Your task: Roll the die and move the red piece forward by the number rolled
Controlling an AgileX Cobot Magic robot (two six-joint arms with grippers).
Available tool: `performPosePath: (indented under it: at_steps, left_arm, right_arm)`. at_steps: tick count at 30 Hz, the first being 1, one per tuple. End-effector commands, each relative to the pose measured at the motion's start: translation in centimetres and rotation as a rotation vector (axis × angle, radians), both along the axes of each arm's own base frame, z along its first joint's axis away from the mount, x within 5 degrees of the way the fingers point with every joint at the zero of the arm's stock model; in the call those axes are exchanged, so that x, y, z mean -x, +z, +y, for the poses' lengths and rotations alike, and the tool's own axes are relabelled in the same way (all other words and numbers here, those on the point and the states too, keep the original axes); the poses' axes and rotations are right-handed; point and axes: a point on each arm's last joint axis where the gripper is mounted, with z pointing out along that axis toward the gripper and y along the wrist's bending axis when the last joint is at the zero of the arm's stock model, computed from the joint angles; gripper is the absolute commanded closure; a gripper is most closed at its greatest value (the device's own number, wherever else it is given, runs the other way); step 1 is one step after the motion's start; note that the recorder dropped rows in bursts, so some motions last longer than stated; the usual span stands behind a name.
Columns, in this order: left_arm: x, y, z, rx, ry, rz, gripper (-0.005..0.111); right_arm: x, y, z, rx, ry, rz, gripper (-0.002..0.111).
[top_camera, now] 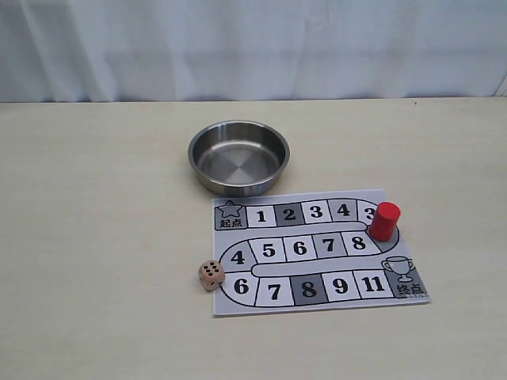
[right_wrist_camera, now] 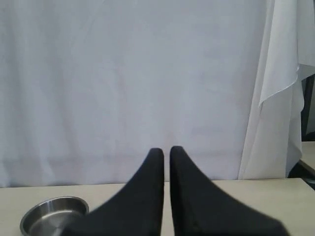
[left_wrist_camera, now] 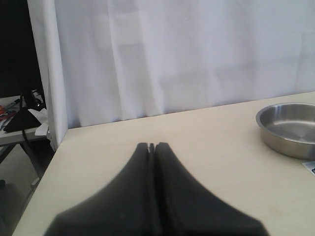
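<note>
The die [top_camera: 211, 275] is sitting on the tabletop [top_camera: 95, 237] just beside the board [top_camera: 310, 230] (by its left edge, near square 6). The red piece [top_camera: 386, 221] is standing at the top row's right bend. The left tool [left_wrist_camera: 151, 146] and the right tool [right_wrist_camera: 166, 150] are pointing level, apart from each other.

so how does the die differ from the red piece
The die is a tan cube with dark pips; the red piece a plain cylinder. The red piece stands taller than the die. The die sits at the board's left edge; the red piece on its right end. Both are small.
</note>
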Motion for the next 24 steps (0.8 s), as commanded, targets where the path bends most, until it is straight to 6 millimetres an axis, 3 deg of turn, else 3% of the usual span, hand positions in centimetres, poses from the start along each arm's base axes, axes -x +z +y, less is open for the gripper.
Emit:
performPosePath:
  at_steps: [1,5,11,16,21,24]
  left_arm:
    - [-0.1,0.0,0.0,0.002,-0.001,0.003,0.107]
    - [-0.1,0.0,0.0,0.002,-0.001,0.003,0.107]
    - [-0.1,-0.1,0.0,0.002,-0.001,0.007,0.107]
    - [-0.1,-0.1,0.0,0.002,-0.001,0.007,0.107]
    - [-0.1,-0.1,0.0,0.002,-0.001,0.007,0.107]
    - [-0.1,-0.1,0.0,0.002,-0.001,0.007,0.107]
  right_arm:
    - [0.3,-0.1,0.0,-0.003,-0.001,0.022,0.104]
    - [0.3,-0.1,-0.2,0.019,-0.029,0.025,0.104]
    - [-3.7,-1.8,-0.4,0.025,-0.027,-0.03,0.104]
    - [-9.3,-6.5,-0.6,0.001,-0.007,-0.115,0.104]
    - [-12.8,-12.7,-0.8,0.005,-0.011,-0.109,0.104]
    - [-13.9,-16.1,-0.9,0.005,-0.011,-0.096,0.104]
